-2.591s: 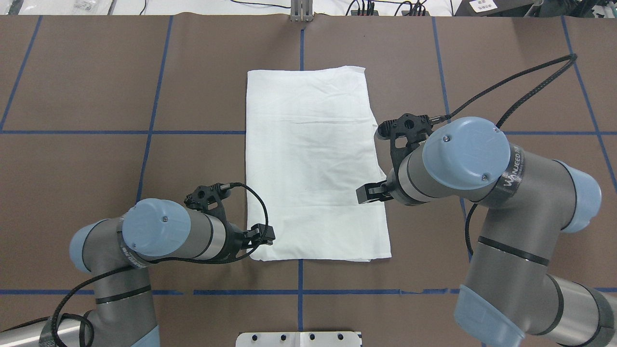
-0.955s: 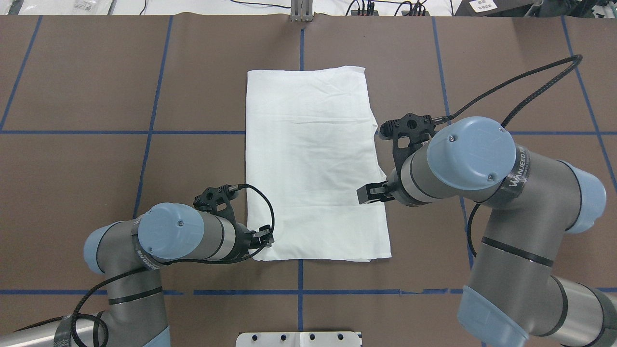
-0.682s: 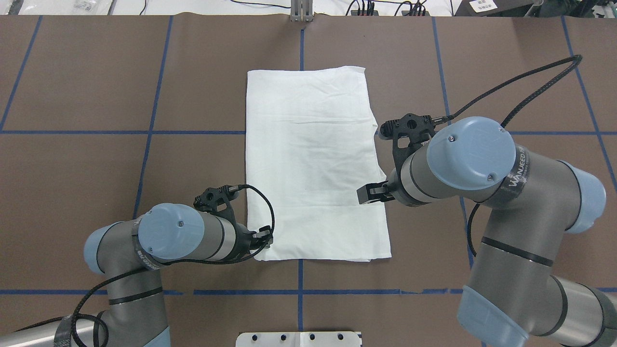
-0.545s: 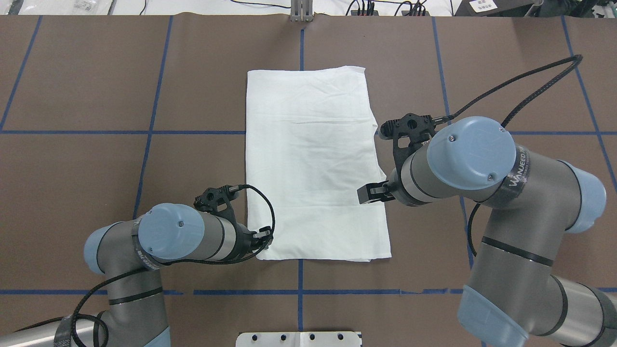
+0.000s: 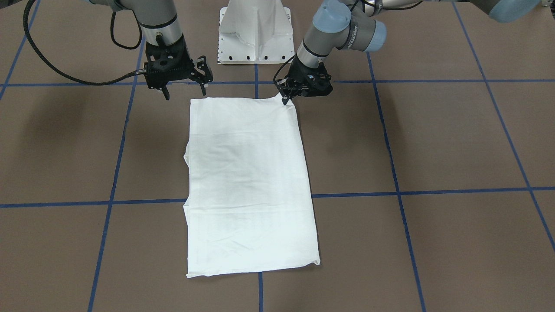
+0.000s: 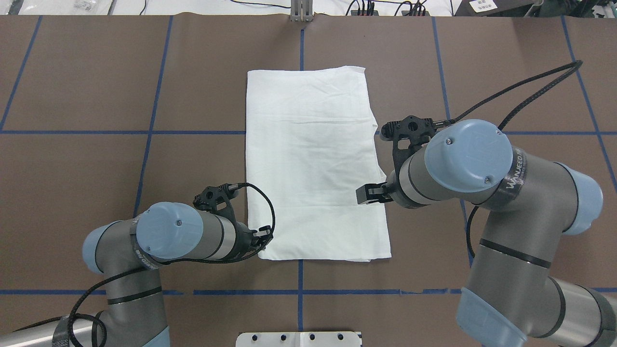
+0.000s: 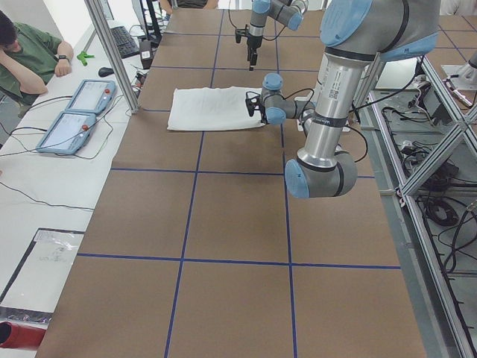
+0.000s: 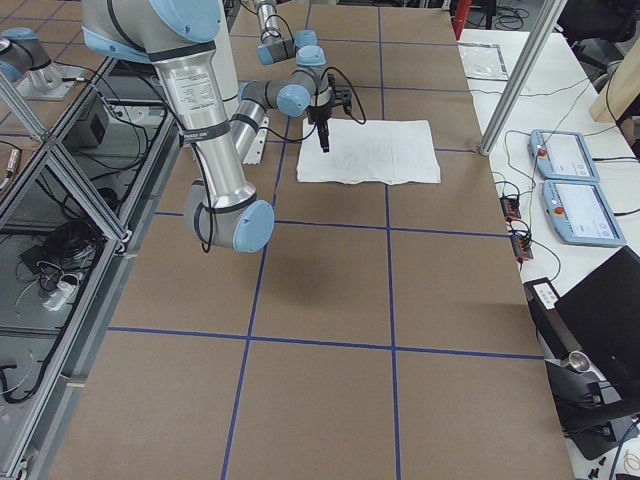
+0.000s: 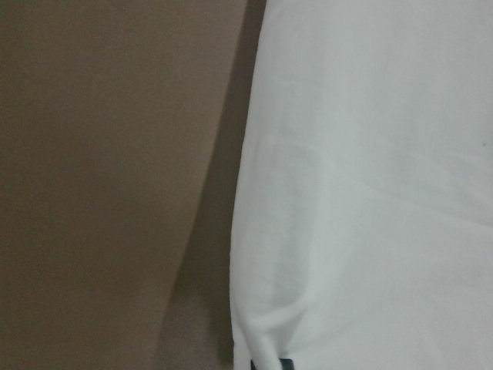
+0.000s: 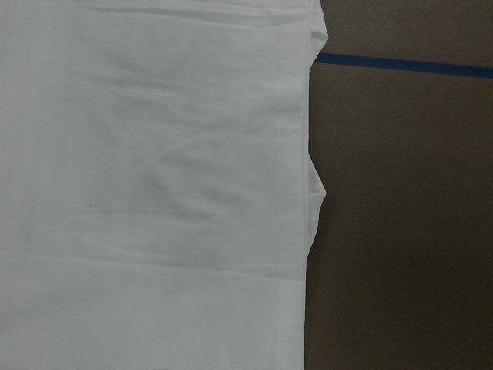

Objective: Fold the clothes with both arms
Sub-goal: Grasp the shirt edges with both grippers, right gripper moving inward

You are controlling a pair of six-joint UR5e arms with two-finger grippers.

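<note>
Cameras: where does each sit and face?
Front-facing: across the table, facing the robot's base; left gripper, right gripper, shirt.
Overhead: behind the robot, looking down; left arm, right arm.
Left side: table's left end; left arm nearest.
Right side: table's right end; right arm nearest.
Left wrist: close over the shirt's corner.
Right wrist: over the shirt's side edge.
Shared: both wrists see shirt on table.

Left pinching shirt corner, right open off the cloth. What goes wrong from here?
1. Only the left gripper holds the shirt; the right gripper hangs open near the other corner. Lifting now would likely skew the fold.
2. The pinch sits at the corner's tip, so it may slip or take only the top layer.
</note>
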